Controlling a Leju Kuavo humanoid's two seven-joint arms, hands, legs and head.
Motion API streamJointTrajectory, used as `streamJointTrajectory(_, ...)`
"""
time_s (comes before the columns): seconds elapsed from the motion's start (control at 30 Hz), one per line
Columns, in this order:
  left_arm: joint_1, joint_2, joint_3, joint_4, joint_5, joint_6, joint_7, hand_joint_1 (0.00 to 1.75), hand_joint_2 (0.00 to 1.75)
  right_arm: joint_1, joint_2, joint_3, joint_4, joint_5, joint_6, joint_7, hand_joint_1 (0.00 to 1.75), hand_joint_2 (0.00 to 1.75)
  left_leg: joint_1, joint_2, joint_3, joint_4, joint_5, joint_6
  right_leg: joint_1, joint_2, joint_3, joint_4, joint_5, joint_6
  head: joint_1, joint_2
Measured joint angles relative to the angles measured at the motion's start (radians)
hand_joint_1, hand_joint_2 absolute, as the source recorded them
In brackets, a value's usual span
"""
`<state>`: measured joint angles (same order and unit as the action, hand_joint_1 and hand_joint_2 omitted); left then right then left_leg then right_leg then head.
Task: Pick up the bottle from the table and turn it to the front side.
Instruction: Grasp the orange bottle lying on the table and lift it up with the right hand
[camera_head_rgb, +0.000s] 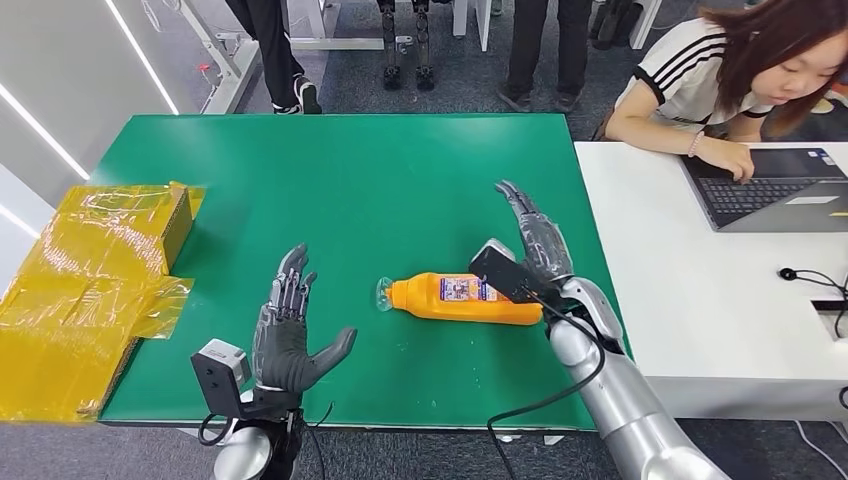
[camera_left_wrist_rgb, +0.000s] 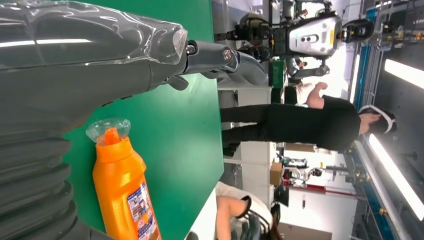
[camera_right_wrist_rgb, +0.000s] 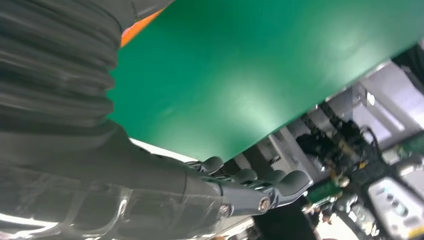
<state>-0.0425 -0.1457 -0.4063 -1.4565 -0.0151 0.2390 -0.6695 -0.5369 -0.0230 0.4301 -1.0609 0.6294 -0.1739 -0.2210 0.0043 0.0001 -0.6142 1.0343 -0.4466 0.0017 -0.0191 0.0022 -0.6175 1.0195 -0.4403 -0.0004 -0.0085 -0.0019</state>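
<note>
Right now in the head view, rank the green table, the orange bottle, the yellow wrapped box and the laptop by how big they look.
1. green table
2. yellow wrapped box
3. laptop
4. orange bottle

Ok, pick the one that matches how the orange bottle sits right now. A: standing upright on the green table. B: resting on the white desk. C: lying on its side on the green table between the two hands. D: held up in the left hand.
C: the orange bottle lies on its side on the green table, between the open left hand and the open right hand, held by neither.
</note>
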Motion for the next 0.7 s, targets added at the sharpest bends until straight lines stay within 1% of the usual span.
streamJointTrajectory(0.1, -0.005, 0.000, -0.006, 0.013, 0.000, -0.002, 0.000, 0.00, 1.75, -0.045, -0.002, 0.014, 0.056, 0.004, 0.011, 0.007, 0.00, 1.75, 0.000, 0.000, 0.000, 0.000, 0.000, 0.000, 0.000, 0.000, 0.000, 0.000, 0.000, 0.000, 0.000, 0.000)
streamJointTrajectory(0.2, -0.011, 0.000, -0.009, 0.021, 0.001, -0.003, 0.000, 0.00, 1.75, -0.069, -0.004, 0.026, 0.091, 0.007, 0.021, 0.011, 0.00, 1.75, 0.000, 0.000, 0.000, 0.000, 0.000, 0.000, 0.000, 0.000, 0.000, 0.000, 0.000, 0.000, 0.000, 0.000)
streamJointTrajectory(0.27, -0.014, 0.000, -0.010, 0.024, 0.002, -0.004, 0.000, 0.00, 1.75, -0.088, -0.006, 0.038, 0.117, 0.011, 0.072, 0.035, 0.00, 1.75, 0.000, 0.000, -0.001, 0.000, 0.000, 0.000, 0.000, 0.000, 0.000, 0.000, 0.000, 0.000, 0.000, 0.000)
streamJointTrajectory(0.37, -0.016, 0.001, -0.012, 0.027, 0.004, -0.011, 0.002, 0.00, 1.75, -0.144, -0.011, 0.079, 0.185, 0.026, 0.218, 0.085, 0.00, 1.75, 0.000, 0.000, -0.001, 0.000, 0.000, 0.000, 0.000, 0.001, 0.000, 0.000, 0.000, 0.000, 0.000, 0.000)
streamJointTrajectory(0.53, -0.017, 0.001, -0.012, 0.028, 0.015, -0.038, 0.038, 0.00, 1.75, -0.267, -0.028, 0.186, 0.310, 0.052, 0.482, 0.127, 0.00, 1.75, 0.000, 0.000, -0.001, 0.000, 0.001, 0.001, 0.000, 0.000, 0.000, 0.000, 0.000, 0.000, 0.000, 0.000)
streamJointTrajectory(0.63, -0.024, 0.001, -0.012, 0.029, 0.026, -0.054, 0.065, 0.00, 1.75, -0.344, -0.040, 0.258, 0.373, 0.035, 0.650, 0.152, 0.00, 1.75, 0.000, 0.000, -0.001, 0.000, 0.001, 0.001, 0.000, 0.000, 0.000, 0.000, 0.001, 0.000, 0.000, 0.000)
streamJointTrajectory(0.7, -0.033, 0.001, -0.012, 0.031, 0.034, -0.064, 0.080, 0.00, 1.75, -0.394, -0.043, 0.300, 0.412, 0.009, 0.727, 0.165, 0.00, 1.75, 0.000, 0.000, -0.001, 0.000, 0.001, 0.001, 0.000, 0.000, 0.000, 0.000, 0.001, 0.000, 0.000, 0.000)
